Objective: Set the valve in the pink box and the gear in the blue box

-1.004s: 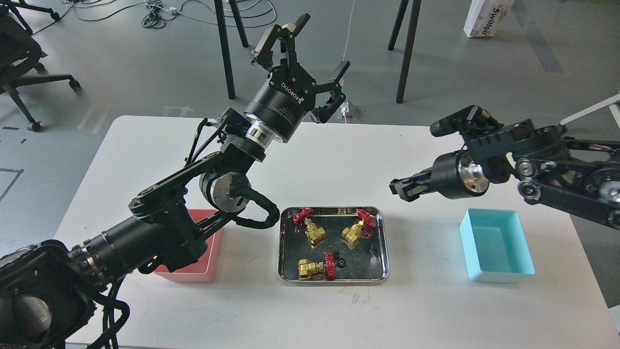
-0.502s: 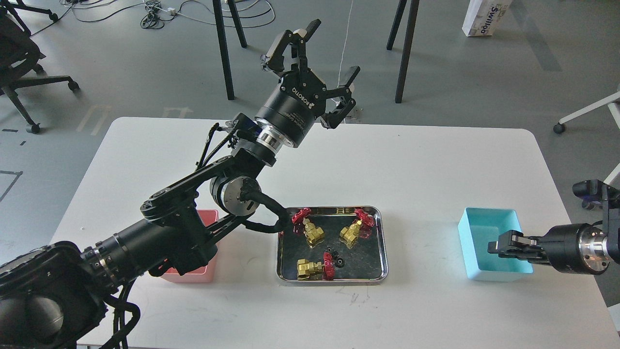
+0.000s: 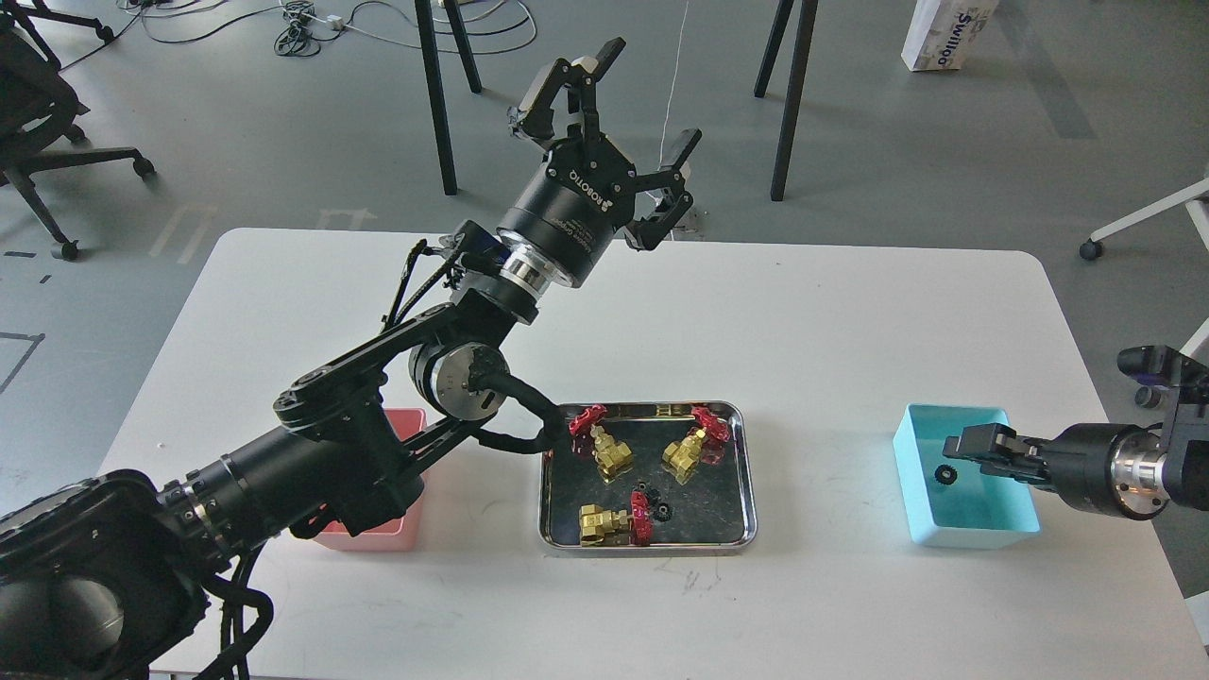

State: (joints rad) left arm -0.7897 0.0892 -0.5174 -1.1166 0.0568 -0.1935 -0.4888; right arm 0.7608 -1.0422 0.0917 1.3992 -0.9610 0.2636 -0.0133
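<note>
A white table point(image 3: 812, 321) is seen from above, with a steel tray point(image 3: 742, 472) near its middle. Three valves lie in the tray: one at the rear left point(image 3: 604, 449), one at the rear right point(image 3: 694, 447) and one at the front point(image 3: 614, 521). Two small gears point(image 3: 656, 505) sit close together just beside the front valve's red handwheel; their teeth are too small to be made out clearly. The pink box point(image 3: 383, 534) stands left of the tray, but most of it is hidden behind the left arm, so its contents cannot be told. The blue box point(image 3: 921, 505) stands well to the right of the tray, and a gear point(image 3: 944, 474) lies inside it near the left wall. The left gripper point(image 3: 619, 118) is raised high over the far edge of the table, its fingers spread wide apart with nothing between them. The right gripper point(image 3: 956, 444) reaches in from the right over the blue box, just beside the gear but apart from it; it is seen dark and from the side, so whether its fingers are parted cannot be told. The right arm is cut off by the frame edge. On the floor beyond, table legs, cables, an office chair point(image 3: 38, 123) and a carton point(image 3: 949, 33) are partly cropped.
</note>
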